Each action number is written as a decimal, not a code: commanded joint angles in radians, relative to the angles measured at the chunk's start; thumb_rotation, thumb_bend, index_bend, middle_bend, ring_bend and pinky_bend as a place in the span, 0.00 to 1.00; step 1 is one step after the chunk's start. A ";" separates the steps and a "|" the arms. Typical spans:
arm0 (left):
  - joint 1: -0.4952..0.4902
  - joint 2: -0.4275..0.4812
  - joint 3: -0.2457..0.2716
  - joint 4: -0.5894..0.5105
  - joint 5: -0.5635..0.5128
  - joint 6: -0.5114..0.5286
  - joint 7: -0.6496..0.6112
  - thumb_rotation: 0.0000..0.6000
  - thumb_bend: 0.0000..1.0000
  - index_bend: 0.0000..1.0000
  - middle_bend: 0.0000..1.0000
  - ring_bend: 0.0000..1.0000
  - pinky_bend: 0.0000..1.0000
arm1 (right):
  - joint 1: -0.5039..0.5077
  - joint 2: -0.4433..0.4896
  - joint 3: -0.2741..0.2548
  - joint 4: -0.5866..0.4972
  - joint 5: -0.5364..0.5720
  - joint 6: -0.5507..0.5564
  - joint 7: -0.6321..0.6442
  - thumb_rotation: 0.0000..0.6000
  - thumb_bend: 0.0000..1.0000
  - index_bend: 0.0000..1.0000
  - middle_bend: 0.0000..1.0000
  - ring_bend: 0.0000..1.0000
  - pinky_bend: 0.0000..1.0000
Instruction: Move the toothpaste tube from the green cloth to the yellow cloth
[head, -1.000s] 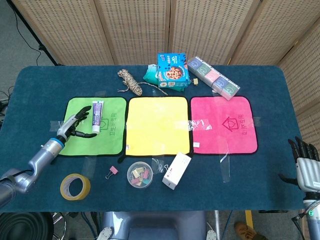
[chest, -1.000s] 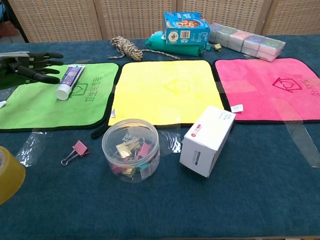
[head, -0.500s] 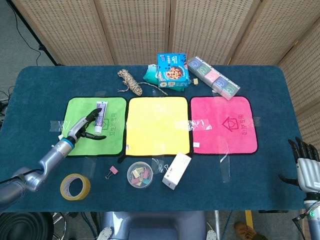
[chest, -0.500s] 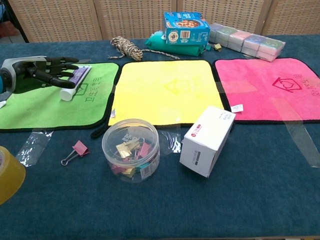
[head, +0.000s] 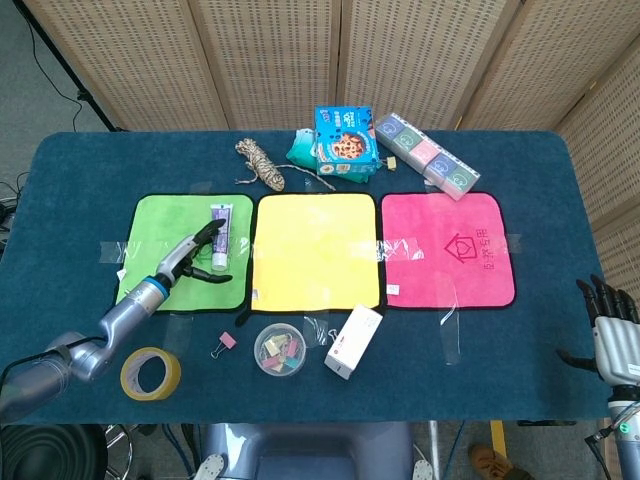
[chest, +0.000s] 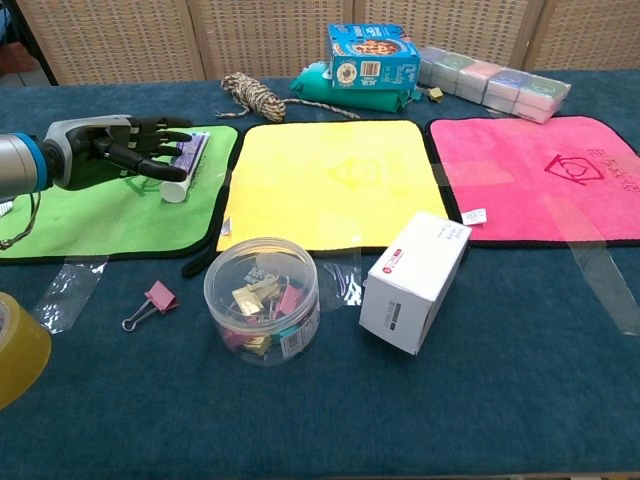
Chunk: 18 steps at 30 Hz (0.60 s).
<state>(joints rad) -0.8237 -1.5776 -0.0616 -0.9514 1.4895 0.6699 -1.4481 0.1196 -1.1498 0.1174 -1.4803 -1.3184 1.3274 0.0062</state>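
Your left hand has pushed the toothpaste tube rightward since a second ago, yet the tube is over the green cloth.

The surface is crowded, but the yellow cloth lies bare just right, so the crossing remains. Your fingers rest against the tube; the right hand hangs spread and idle at the near right edge. The white box, clip jar and tape roll sit nearer, out of the way.

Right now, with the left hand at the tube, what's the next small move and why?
Probably keep nudging it toward the robot's right: the left hand lies against the toothpaste tube, which rests near the green cloth edge, short of the yellow cloth. It does not grip it.
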 joint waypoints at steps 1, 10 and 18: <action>-0.010 -0.005 -0.005 -0.009 -0.004 -0.005 0.017 1.00 0.00 0.00 0.00 0.00 0.00 | 0.000 0.000 0.000 0.001 0.003 -0.002 0.000 1.00 0.00 0.00 0.00 0.00 0.00; -0.037 -0.024 -0.023 -0.039 -0.026 -0.034 0.073 1.00 0.00 0.00 0.00 0.00 0.00 | 0.001 0.003 0.001 -0.001 0.009 -0.006 0.001 1.00 0.00 0.00 0.00 0.00 0.00; -0.050 -0.029 -0.036 -0.068 -0.035 -0.036 0.108 1.00 0.00 0.00 0.00 0.00 0.00 | 0.000 0.007 0.001 -0.004 0.011 -0.006 0.003 1.00 0.00 0.00 0.00 0.00 0.00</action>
<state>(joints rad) -0.8708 -1.6062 -0.0950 -1.0162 1.4555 0.6334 -1.3433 0.1192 -1.1428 0.1183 -1.4846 -1.3075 1.3214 0.0089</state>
